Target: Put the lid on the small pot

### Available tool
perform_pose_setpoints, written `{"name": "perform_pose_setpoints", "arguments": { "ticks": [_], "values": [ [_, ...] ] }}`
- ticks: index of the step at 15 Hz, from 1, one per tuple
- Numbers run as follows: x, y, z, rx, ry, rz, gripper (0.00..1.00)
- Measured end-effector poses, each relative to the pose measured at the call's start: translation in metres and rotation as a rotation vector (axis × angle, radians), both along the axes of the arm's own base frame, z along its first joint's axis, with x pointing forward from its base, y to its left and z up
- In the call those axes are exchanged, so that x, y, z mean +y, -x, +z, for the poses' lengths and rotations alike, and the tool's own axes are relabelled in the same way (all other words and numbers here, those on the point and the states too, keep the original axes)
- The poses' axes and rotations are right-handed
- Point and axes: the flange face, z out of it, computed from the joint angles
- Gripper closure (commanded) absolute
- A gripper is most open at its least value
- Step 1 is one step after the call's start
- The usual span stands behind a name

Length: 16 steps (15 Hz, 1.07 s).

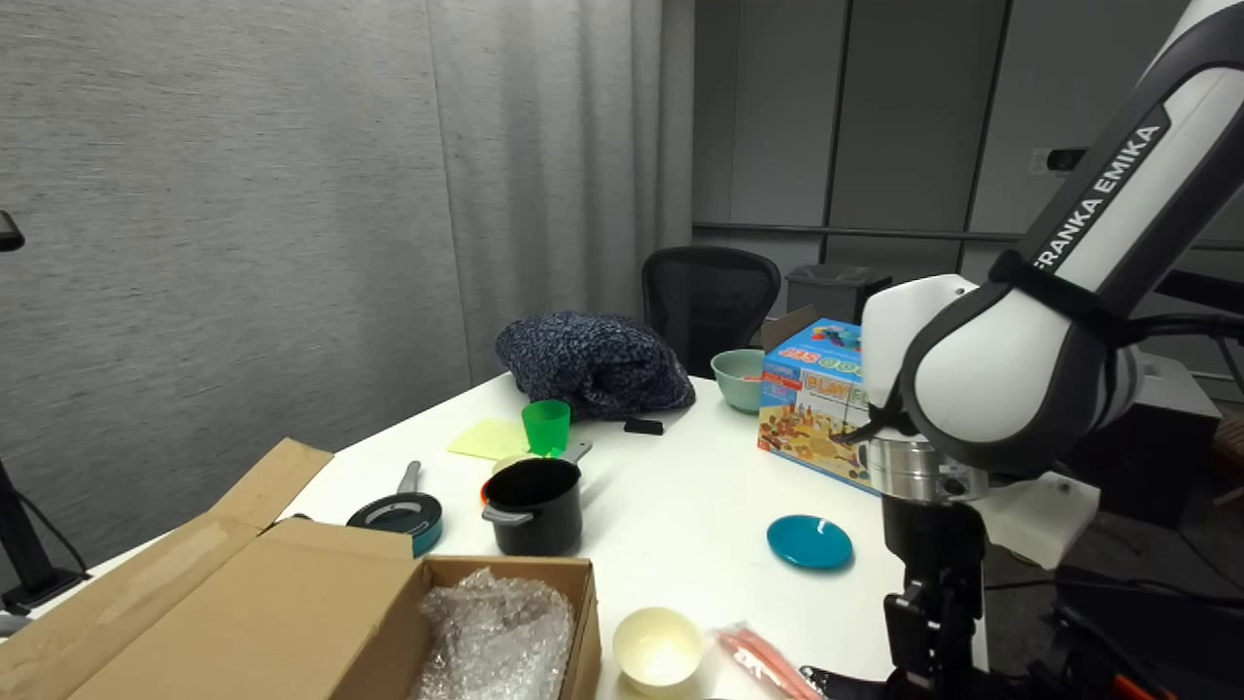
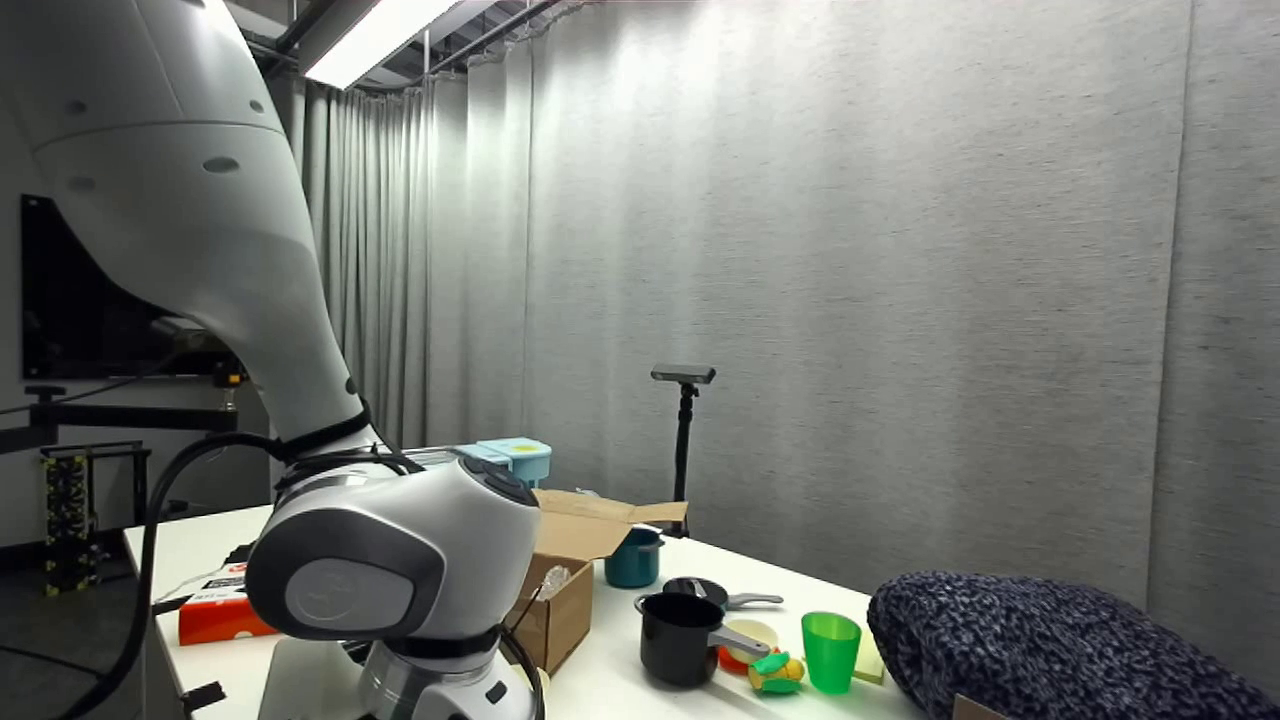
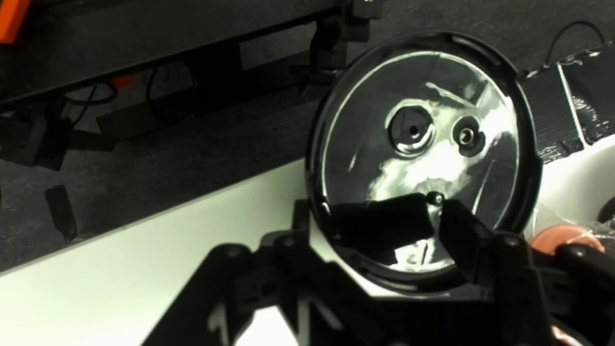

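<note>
Lid [image 3: 423,161] beneath gripper [image 3: 375,214]; 2 jaws parted, 1 overlapping lid in wrist view.

The white arm [image 1: 991,374] is wearing a black FRANKA EMIKA stripe [image 1: 1100,199]. Its black cable [image 2: 153,540] is curving. Its black gripper [image 3: 377,216] is showing round screws [image 3: 234,250].

Room above pot [image 2: 672,645]; carton [image 2: 572,616] nearby

Shines smooth and glossy across the lid [image 3: 425,166], in front of the gripper [image 3: 377,212]. Well apart from it, looks matt and plastic-like on the small pot [image 1: 544,530], crinkled and clear on the plastic wrap [image 1: 505,627], papery on the cardboard box [image 2: 571,616]. Farther off, looks coarsely woven on the cloth bundle [image 1: 593,362] and curtain [image 1: 243,243].
</note>
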Motion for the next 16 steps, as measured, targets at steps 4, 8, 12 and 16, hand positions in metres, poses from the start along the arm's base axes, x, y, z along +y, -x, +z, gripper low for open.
{"name": "perform_pose_setpoints", "arguments": {
  "ticks": [4, 8, 12, 16],
  "values": [
    [0.001, -0.001, 0.002, -0.009, -0.016, -0.01, 0.82],
    [0.0, -0.003, 0.006, -0.025, -0.024, -0.014, 0.93],
    [-0.002, -0.006, 0.016, -0.056, -0.027, -0.006, 0.97],
    [-0.009, -0.015, 0.033, -0.105, -0.026, -0.021, 0.97]
  ]
}}
